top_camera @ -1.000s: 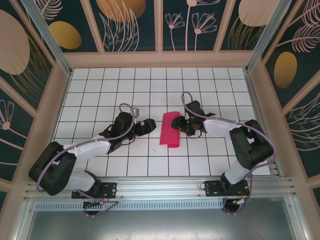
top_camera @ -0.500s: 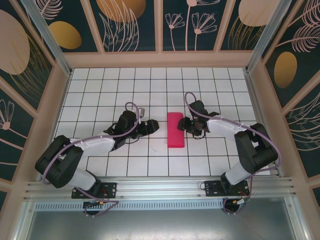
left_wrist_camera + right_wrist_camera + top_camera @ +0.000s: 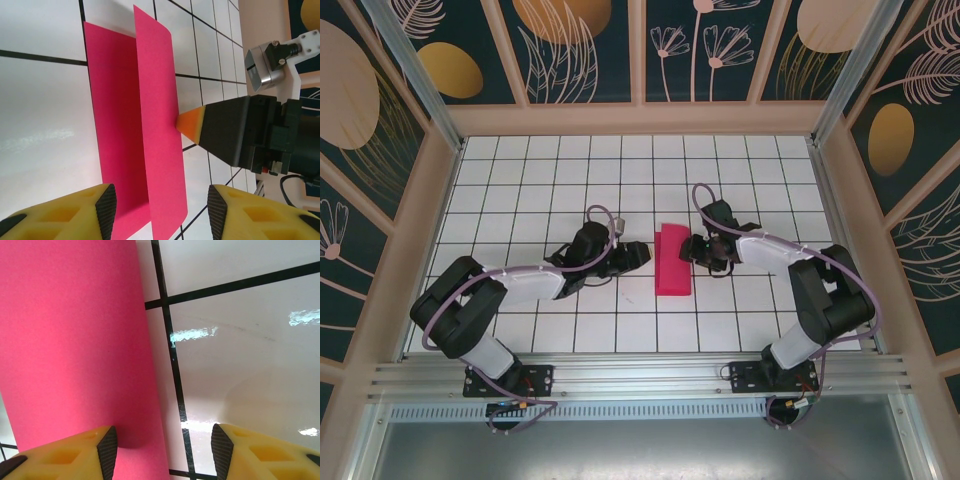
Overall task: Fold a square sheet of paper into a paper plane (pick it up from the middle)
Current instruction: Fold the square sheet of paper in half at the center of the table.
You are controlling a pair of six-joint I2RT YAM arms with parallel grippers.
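The square sheet of paper (image 3: 672, 262) lies folded in half as a magenta strip on the white tiles between my arms. In the left wrist view its upper layer (image 3: 155, 100) stands slightly off the lower one. My left gripper (image 3: 642, 252) sits just left of the strip. It is open (image 3: 161, 212), and the strip's near end shows between its fingers without touching them. My right gripper (image 3: 691, 248) is at the strip's right edge, open (image 3: 164, 452). Its left pad (image 3: 107, 450) is over the paper (image 3: 70, 340), the other over bare tile. Its orange fingertip (image 3: 191, 125) meets the paper's edge.
The tiled table (image 3: 520, 180) is ringed by wooden walls with patterned panels. An aluminium rail (image 3: 640, 375) carrying both arm bases runs along the near edge. Both forearms lie low over the tiles, converging on the paper.
The paper went from tilted and curled to flat and straight. My left arm reached right up to it while its jaws narrowed. The right gripper shifted slightly right and stayed at the edge.
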